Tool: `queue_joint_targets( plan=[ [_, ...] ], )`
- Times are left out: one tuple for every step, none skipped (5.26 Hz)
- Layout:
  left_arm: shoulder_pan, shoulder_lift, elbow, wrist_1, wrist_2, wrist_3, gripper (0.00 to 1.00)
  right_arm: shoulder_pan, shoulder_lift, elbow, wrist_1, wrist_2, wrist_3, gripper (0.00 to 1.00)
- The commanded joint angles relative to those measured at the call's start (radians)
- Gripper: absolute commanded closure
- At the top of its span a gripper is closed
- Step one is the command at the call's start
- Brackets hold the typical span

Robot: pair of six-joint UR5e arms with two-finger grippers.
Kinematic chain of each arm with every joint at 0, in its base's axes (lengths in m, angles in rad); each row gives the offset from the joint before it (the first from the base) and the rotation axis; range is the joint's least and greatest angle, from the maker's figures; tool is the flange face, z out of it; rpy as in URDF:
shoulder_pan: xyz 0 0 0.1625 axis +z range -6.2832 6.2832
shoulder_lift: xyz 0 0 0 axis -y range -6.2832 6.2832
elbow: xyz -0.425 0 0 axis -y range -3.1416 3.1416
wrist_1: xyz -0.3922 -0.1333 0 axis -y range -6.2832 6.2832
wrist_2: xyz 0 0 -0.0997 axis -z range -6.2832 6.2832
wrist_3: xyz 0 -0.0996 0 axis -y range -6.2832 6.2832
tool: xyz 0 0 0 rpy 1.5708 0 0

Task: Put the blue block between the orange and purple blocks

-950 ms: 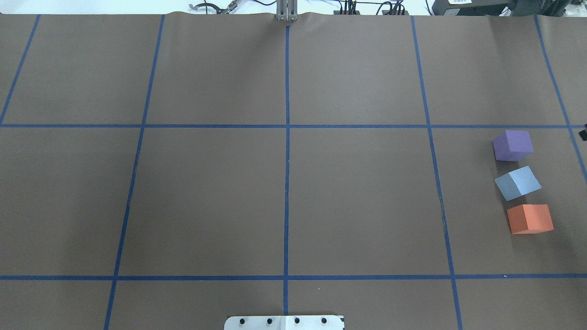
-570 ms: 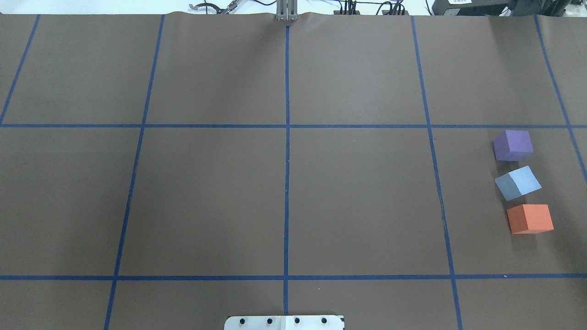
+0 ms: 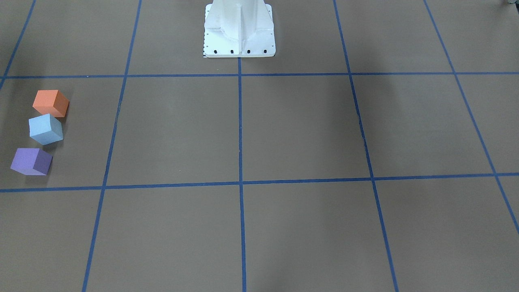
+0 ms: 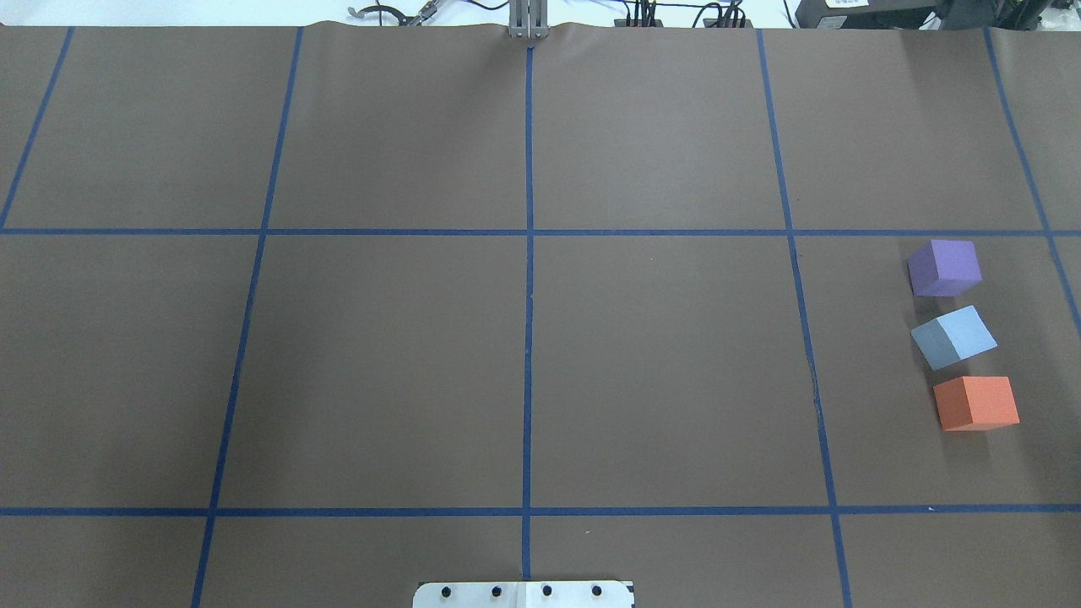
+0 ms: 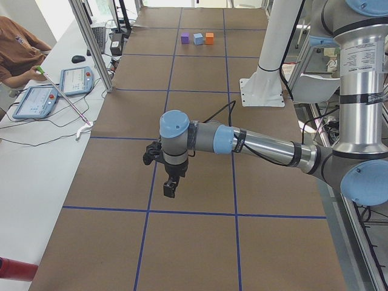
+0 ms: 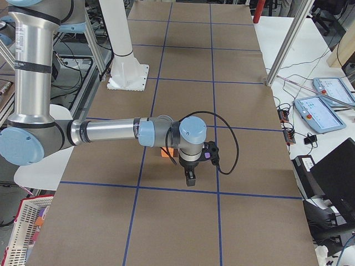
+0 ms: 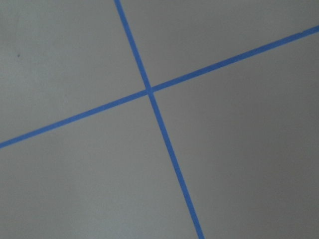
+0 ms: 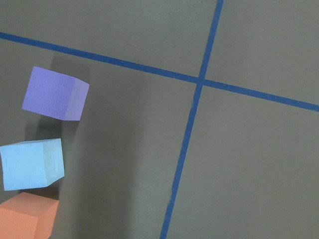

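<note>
The blue block [image 4: 954, 336] sits on the brown table between the purple block [image 4: 944, 267] and the orange block [image 4: 975, 403], in a row at the right side. All three also show in the front view: blue [image 3: 45, 129], purple [image 3: 31, 161], orange [image 3: 50, 103]. The right wrist view shows them too: blue [image 8: 32, 164], purple [image 8: 55, 93], orange [image 8: 27, 219]. My right gripper [image 6: 190, 178] hangs above the table near the blocks; I cannot tell whether it is open or shut. My left gripper [image 5: 170, 188] hangs over the other end; it is open.
Blue tape lines [image 4: 529, 253] divide the table into squares. The white robot base plate [image 4: 524, 594] is at the near edge. Cables [image 4: 676, 17] lie along the far edge. An operator [image 5: 18, 54] and tablets [image 5: 36, 100] are on a side table.
A dark part of the right gripper at the overhead view's right edge has gone out of view. The three blocks have not moved.
</note>
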Motion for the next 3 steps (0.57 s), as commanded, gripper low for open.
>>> queue_joint_targets(
  plan=[
    [-0.006, -0.013, 0.121, -0.027, 0.002, -0.002, 0.00, 0.001, -0.009, -0.034, -0.001, 0.002, 0.027, 0.00],
    [-0.007, 0.005, 0.120, -0.042, -0.009, -0.001, 0.00, 0.001, -0.008, -0.042, 0.001, 0.002, 0.031, 0.00],
    [-0.006, 0.002, 0.085, -0.042, -0.029, -0.104, 0.00, -0.001, -0.006, -0.046, 0.001, 0.004, 0.035, 0.00]
  ],
)
